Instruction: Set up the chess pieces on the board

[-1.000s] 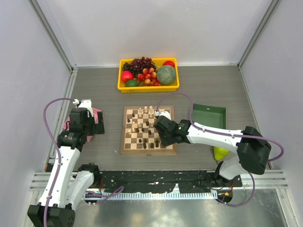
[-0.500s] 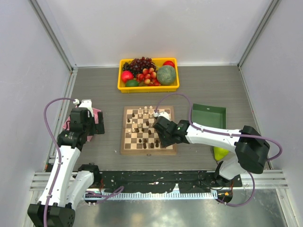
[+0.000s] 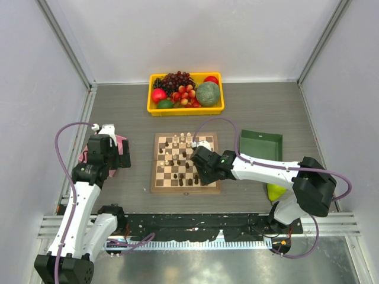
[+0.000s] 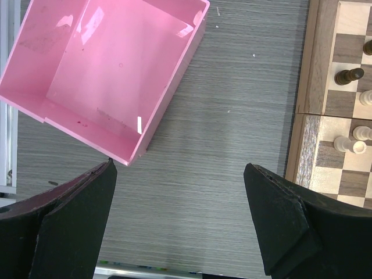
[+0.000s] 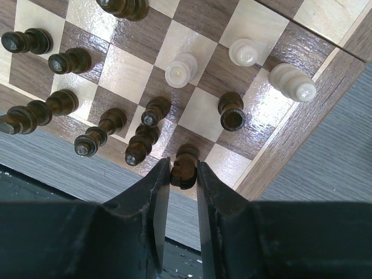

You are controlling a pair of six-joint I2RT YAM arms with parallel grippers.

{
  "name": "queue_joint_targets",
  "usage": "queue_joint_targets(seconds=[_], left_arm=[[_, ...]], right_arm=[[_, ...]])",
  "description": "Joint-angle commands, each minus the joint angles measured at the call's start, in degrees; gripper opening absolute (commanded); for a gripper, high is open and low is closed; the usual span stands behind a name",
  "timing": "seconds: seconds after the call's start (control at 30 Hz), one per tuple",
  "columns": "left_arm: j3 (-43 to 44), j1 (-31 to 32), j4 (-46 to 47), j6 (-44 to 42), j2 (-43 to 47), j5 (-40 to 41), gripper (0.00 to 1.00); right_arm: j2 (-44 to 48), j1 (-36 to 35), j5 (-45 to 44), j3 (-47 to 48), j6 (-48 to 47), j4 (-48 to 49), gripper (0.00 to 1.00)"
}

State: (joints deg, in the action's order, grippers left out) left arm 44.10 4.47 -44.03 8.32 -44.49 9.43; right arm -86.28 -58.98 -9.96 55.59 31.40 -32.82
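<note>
The chessboard point(image 3: 157, 173) lies mid-table with cream and dark brown chess pieces scattered on its squares. My right gripper point(image 3: 199, 170) is over the board's near right part, shut on a dark brown chess piece point(image 5: 185, 167) above the near row by the corner. Other dark pieces point(image 5: 106, 128) stand along that near row, and cream pieces point(image 5: 181, 69) stand further in. My left gripper point(image 4: 180, 200) is open and empty over bare table, between the pink tray point(image 4: 110, 75) and the board's left edge point(image 4: 303, 116).
A yellow bin point(image 3: 153, 108) of fruit stands behind the board. A green tray point(image 3: 260, 145) sits right of the board, with a yellow-green fruit point(image 3: 275, 191) near it. The pink tray point(image 3: 121, 142) is under the left arm.
My right gripper has stayed over the board's near right part with the dark piece. The left arm has not moved.
</note>
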Motion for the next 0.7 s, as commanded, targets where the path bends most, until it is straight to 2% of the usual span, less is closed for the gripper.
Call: queue_joint_targets(seconds=[0.0,0.2,0.43,0.53,0.67], left_arm=[[2.31,-0.25,0.52,-0.58,-0.07,0.41,0.99],[2.22,-0.16,0.44,-0.58,-0.16,0.41,0.99],[2.31,-0.25,0.52,-0.49,0.02,0.24,0.99],[2.31,-0.25,0.44,-0.58,-0.07,-0.29,0.99],[2.31,-0.25,0.35,-0.58,0.37,-0.55,0.99]], right_arm=[[0.5,-0.35,-0.41,0.48,-0.37,1.44,0.31],[2.25,-0.43,-1.91,0.22,0.24,1.61,0.38],[10.34,-0.43,-5.34,-0.05,1.21,2.58,0.52],[12.01,-0.43,-7.17,2.05,0.16,2.67,0.56],[9.57,0.09,-10.25,6.7,-1.95,1.45,0.58]])
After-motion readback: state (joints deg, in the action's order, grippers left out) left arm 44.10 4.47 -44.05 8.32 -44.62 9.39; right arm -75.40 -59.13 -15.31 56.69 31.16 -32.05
